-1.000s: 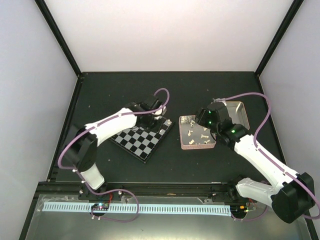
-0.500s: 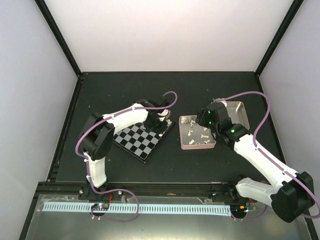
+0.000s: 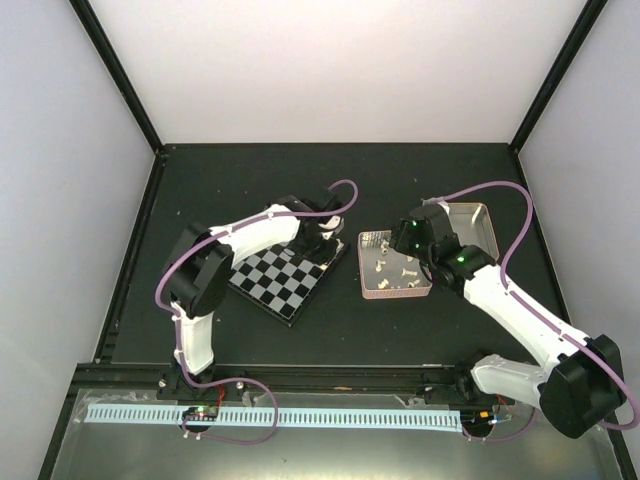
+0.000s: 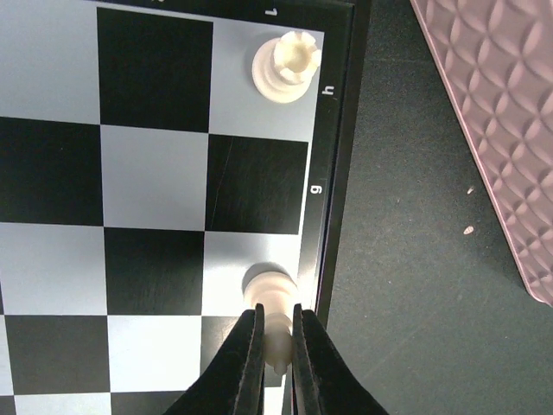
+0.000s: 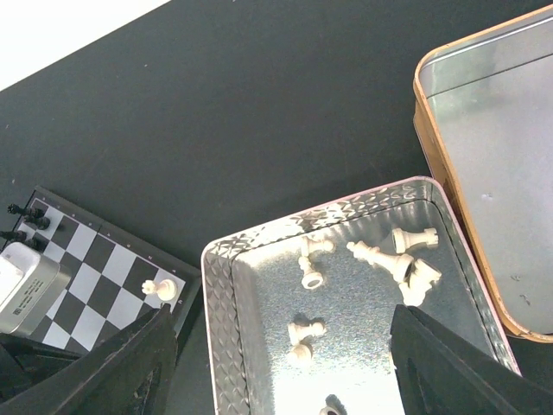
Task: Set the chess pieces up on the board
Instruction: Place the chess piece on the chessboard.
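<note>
The board [image 3: 270, 285] lies left of centre, black and silvery-grey. My left gripper [image 4: 276, 333] is shut on a cream-white chess piece [image 4: 275, 298] that stands on a light square at the board's [image 4: 155, 173] right edge. A cream rook [image 4: 287, 67] stands on the corner square beyond it. In the top view the left gripper [image 3: 320, 242] is at the board's far right edge. My right gripper [image 5: 285, 372] is open wide and empty above the pink tin [image 5: 220, 303], which holds several loose cream pieces [image 5: 380, 258]. It shows in the top view [image 3: 400, 255] too.
A gold tin [image 5: 484, 173] stands right of the pink tin [image 3: 362, 270], touching it. Black pieces [image 5: 26, 212] stand on the board's far side. The pink tin's wall [image 4: 501, 130] lies close to the board's right edge. Black posts and white walls enclose the table.
The left arm's gripper has come down towards the board, with little sideways movement. The right arm has barely moved.
</note>
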### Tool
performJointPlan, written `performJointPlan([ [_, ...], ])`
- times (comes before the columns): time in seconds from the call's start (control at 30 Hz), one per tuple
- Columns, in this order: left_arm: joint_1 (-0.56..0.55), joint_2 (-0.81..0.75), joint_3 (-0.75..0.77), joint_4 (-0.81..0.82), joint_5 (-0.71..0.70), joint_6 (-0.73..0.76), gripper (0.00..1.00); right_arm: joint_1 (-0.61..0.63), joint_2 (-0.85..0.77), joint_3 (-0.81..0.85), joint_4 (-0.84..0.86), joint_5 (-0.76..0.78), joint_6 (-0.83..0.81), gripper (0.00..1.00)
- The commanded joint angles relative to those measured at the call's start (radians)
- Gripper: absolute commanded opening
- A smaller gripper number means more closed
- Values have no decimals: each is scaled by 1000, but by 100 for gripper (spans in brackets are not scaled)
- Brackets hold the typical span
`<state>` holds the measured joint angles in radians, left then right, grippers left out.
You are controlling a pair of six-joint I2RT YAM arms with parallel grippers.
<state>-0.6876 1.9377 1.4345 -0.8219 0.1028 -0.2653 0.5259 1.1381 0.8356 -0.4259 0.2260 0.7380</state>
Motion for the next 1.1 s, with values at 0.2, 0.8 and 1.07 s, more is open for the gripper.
performJointPlan([
  [0.2, -5, 54, 39, -29, -72, -5, 7, -2, 0, 12, 27, -24, -6, 69],
  [0.8, 7, -89, -1, 64, -44, -26, 48, -4, 27, -8, 25, -65, -42, 65],
  [1.07, 46, -387, -198, 288, -79, -90, 55, 12, 267, 111, -140, -159, -207, 51],
])
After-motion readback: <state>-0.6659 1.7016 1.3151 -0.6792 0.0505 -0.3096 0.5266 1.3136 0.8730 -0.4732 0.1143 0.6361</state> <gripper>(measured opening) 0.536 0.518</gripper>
